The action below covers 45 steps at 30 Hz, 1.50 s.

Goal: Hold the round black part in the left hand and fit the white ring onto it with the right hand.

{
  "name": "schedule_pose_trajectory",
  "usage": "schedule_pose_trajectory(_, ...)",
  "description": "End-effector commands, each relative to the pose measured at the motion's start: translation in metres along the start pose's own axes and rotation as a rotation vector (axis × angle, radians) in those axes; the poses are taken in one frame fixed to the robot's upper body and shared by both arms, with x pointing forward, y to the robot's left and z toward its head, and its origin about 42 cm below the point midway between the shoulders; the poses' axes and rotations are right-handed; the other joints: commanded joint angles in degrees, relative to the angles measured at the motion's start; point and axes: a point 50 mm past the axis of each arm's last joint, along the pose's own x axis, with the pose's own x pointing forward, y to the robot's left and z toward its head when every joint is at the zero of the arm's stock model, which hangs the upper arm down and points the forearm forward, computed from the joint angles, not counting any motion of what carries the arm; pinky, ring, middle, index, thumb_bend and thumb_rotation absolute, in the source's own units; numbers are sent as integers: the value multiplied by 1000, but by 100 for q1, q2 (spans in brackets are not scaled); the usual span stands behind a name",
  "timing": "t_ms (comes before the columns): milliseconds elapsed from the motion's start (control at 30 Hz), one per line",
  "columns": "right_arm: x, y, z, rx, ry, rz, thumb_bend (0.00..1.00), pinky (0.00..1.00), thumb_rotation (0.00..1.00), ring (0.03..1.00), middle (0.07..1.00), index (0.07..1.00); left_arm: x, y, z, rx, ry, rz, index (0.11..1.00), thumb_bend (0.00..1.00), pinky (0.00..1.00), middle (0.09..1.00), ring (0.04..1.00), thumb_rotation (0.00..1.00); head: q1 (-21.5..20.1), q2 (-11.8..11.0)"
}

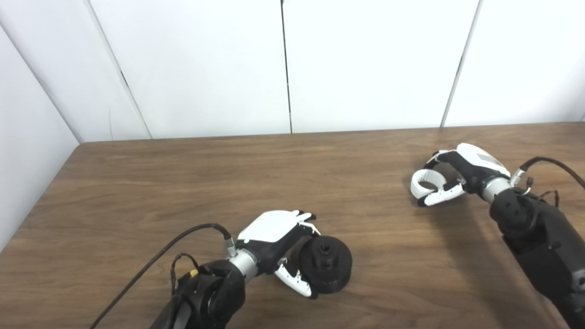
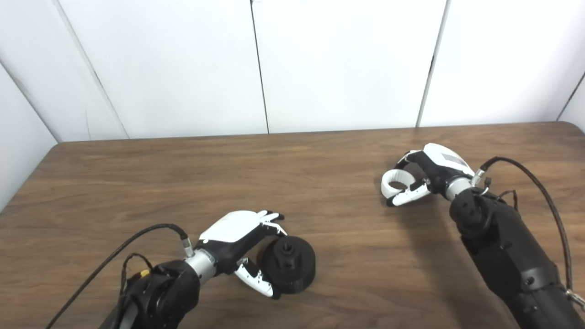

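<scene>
The round black part [image 1: 327,263] lies on the wooden table [image 1: 292,183] near the front, its hub with a small hole facing up. My left hand [image 1: 274,244] sits against its left side, fingers over the far rim and thumb at the near rim. The part still rests on the table. The white ring [image 1: 424,181] lies at the right of the table. My right hand [image 1: 457,176] curls around it, fingers behind and thumb in front. Whether the ring is lifted cannot be told.
White wall panels [image 1: 292,68] stand behind the table's far edge. Black cables [image 1: 151,267] trail from both wrists over the table. A wide stretch of bare wood separates the two hands.
</scene>
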Motion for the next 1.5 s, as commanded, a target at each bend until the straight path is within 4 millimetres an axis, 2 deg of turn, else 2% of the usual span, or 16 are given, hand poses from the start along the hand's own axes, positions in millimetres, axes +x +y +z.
schedule_pose_trajectory(0, 4, -28, 11, -14, -54, -97, 815, 873, 273, 960, 898, 666, -3, 4, 2, 11, -11, 1, 692, 838, 992, 974, 1000, 231, 5, 7)
schedule_pose_trajectory(533, 4, -26, 9, 1, -56, -118, 807, 848, 203, 939, 883, 623, -2, 5, 4, 4, 2, -1, 698, 842, 979, 976, 1000, 227, 27, 12)
schedule_pose_trajectory(900, 5, -26, 7, 3, -58, -124, 814, 850, 196, 942, 882, 615, -2, 7, 4, -5, 5, 11, 694, 844, 954, 973, 1000, 218, 15, 16)
schedule_pose_trajectory(1033, 4, -27, 8, -1, -65, -130, 812, 840, 196, 937, 879, 612, -2, 7, 5, -1, 2, 8, 692, 841, 977, 973, 1000, 222, 18, 20)
schedule_pose_trajectory(1133, 3, -28, 9, 2, -69, -134, 809, 838, 192, 935, 878, 607, -3, 6, 5, -1, 4, 8, 694, 842, 950, 972, 1000, 229, 12, 21)
schedule_pose_trajectory(1467, -1, -34, 11, 3, -75, -145, 795, 831, 196, 927, 875, 592, -2, 5, 5, 2, 5, 4, 696, 840, 969, 973, 1000, 236, -2, 27)
